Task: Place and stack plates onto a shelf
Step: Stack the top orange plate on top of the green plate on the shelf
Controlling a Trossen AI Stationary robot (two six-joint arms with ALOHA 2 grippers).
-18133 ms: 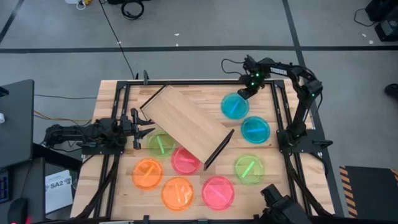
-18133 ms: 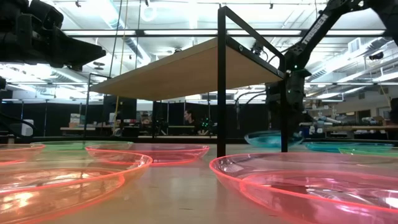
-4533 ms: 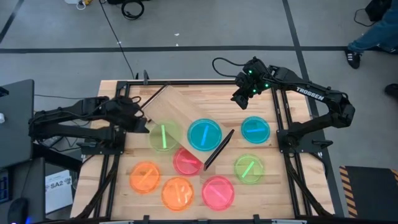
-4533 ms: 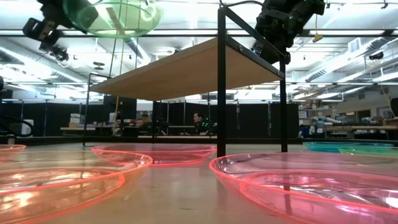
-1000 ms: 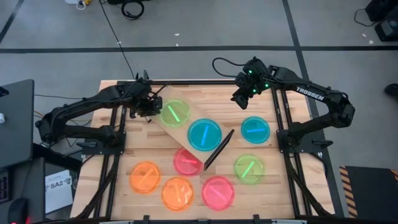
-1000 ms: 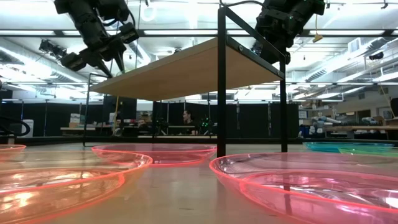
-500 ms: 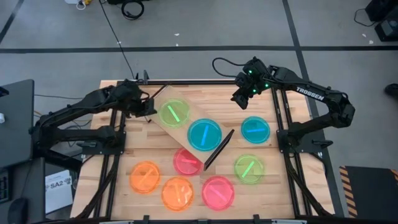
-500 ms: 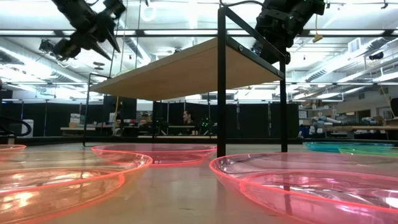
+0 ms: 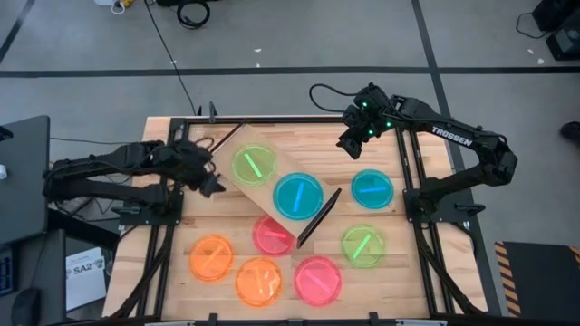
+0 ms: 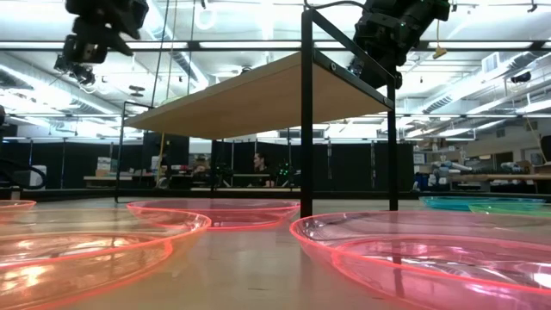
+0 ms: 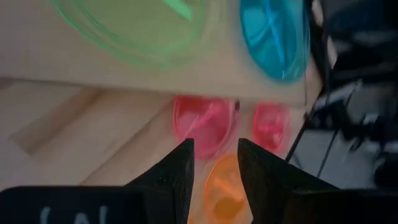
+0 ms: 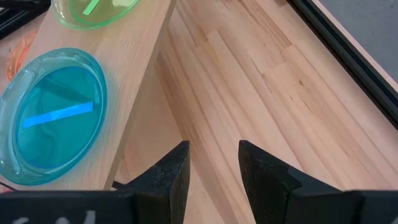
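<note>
Across the middle of the desk we see the shelf, a light-wood board set at a slant with dark end panels, and in the low view its underside stands raised on thin dark legs. We count two plates on top of it: a green plate toward its far-left end and a cyan plate just beside it toward the near-right end, the two apart from each other.

On the desk itself lie the others. A second cyan plate sits right of the shelf, with a second green plate nearer the front. A pink plate lies partly under the shelf's near edge, another pink plate sits at the front, and two orange plates lie at the front left, the second between the first and the front pink one.

Our left arm reaches in from the left, and the left gripper hangs just off the shelf's left end, near the green plate but clear of it. Its wrist view shows the jaws narrowly parted with nothing between them, as far as that blurred view lets us judge.

Our right arm bends in from the right, with the right gripper above the far right of the desk, well apart from the plates. Its jaws stand a little apart and empty over bare wood.
</note>
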